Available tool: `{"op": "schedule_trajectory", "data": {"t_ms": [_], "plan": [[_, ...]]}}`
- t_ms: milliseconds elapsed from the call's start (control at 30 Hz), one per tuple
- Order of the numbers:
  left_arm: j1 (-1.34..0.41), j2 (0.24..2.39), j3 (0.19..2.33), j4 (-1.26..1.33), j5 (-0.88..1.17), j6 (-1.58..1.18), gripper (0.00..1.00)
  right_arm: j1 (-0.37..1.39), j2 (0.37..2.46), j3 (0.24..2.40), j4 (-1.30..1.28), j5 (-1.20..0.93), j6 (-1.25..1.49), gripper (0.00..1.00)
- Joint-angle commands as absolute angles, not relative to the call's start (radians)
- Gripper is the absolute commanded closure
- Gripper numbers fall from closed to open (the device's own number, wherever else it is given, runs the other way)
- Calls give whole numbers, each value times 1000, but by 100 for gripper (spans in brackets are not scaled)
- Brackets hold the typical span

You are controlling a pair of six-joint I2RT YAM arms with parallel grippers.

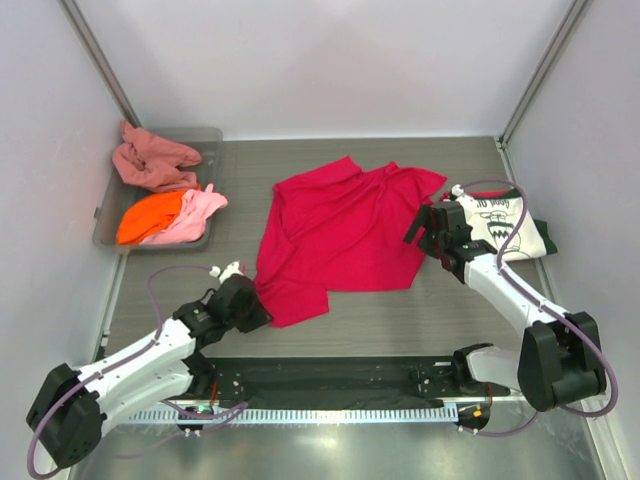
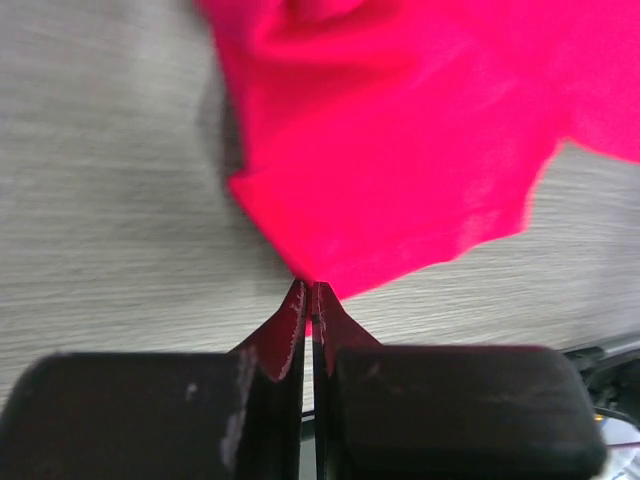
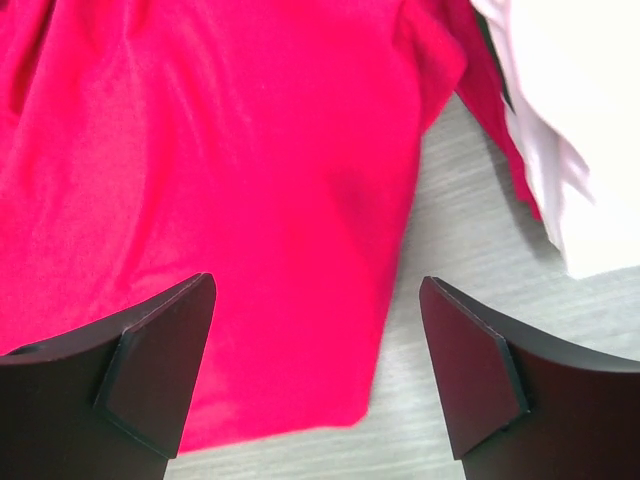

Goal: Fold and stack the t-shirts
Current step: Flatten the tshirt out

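Crimson t-shirt (image 1: 335, 235) spread rumpled, one side folded; left pincer (image 2: 308, 290) clamped on its corner, right pincer (image 3: 318, 300) wide over edge.

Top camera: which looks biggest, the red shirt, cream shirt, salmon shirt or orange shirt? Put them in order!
1. The red shirt, spread out.
2. The cream shirt, partly hidden by the right arm.
3. The salmon shirt and orange shirt: both bunched up, too alike to rank.
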State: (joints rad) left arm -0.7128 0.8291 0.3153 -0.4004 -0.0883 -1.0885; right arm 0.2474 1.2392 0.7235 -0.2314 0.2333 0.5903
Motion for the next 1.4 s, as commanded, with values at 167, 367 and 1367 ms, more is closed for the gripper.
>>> {"op": "schedule_trajectory", "data": {"t_ms": [167, 367, 1367], "plan": [[-591, 792, 595, -391, -78, -980, 100, 250, 1142, 681, -402, 169, 626, 10], [-381, 908, 791, -324, 176, -973, 100, 252, 1057, 563, -335, -61, 641, 11], [-181, 948, 842, -172, 267, -1032, 100, 262, 1229, 758, -408, 80, 592, 99]]}}
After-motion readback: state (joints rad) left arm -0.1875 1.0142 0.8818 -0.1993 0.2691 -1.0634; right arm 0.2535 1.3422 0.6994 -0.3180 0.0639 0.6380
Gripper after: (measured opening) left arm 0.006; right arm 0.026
